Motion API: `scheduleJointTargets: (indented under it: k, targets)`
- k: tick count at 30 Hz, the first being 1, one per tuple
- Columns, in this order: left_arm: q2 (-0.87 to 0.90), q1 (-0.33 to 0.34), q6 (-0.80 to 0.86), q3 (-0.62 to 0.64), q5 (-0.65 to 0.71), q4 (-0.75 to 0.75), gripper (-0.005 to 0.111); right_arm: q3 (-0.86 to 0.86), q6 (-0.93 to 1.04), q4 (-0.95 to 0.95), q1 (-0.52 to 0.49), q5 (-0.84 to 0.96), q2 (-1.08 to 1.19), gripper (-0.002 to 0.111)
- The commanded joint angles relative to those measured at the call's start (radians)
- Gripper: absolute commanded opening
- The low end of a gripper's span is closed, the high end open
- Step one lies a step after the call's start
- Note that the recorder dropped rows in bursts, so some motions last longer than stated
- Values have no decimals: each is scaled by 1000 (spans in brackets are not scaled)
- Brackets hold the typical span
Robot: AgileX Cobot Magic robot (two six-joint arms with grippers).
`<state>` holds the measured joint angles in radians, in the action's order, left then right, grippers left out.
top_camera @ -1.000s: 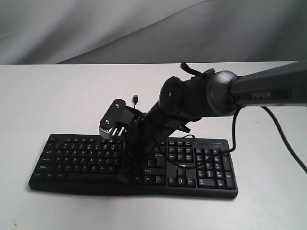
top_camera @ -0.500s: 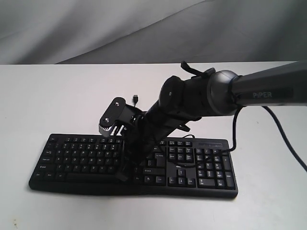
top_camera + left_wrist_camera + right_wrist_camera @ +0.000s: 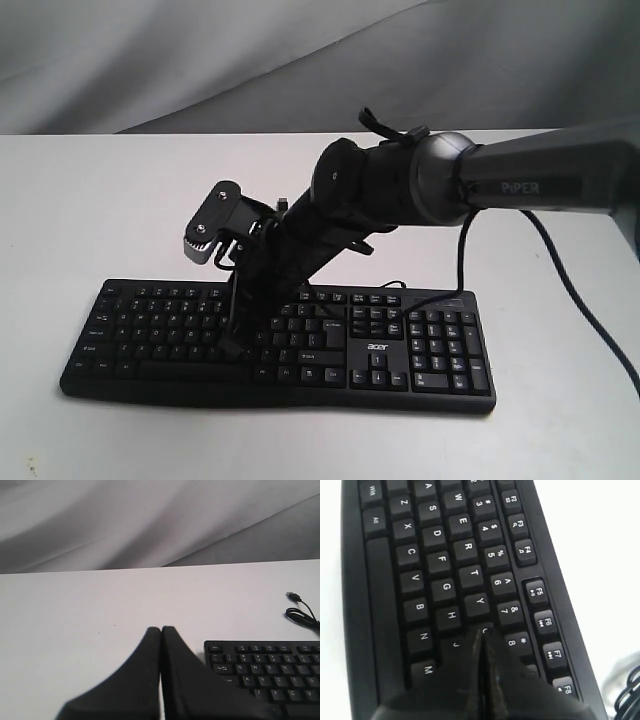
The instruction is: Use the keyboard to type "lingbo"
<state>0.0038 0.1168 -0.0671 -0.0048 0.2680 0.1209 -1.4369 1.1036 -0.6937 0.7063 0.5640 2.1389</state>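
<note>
Leftward shift — right jaws, pressed closed, have slid along the keyboard (image 3: 420, 350) (flat on the counter (image 3: 100, 200)) to near U and J, probably seeking another letter; left jaws, closed too, idle beside it.
</note>
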Motion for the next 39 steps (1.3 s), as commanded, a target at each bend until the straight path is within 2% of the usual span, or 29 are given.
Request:
scheduleJointTargets:
  k: [1, 34, 39]
  targets:
    - [-4, -5, -2, 5, -5, -4, 1, -8, 6, 5, 2, 3, 0, 0]
    - [-4, -5, -2, 5, -5, -4, 1, -8, 4, 6, 1, -23, 27, 0]
    - [-4, -5, -2, 5, -5, -4, 1, -8, 2, 2, 30, -18, -17, 0]
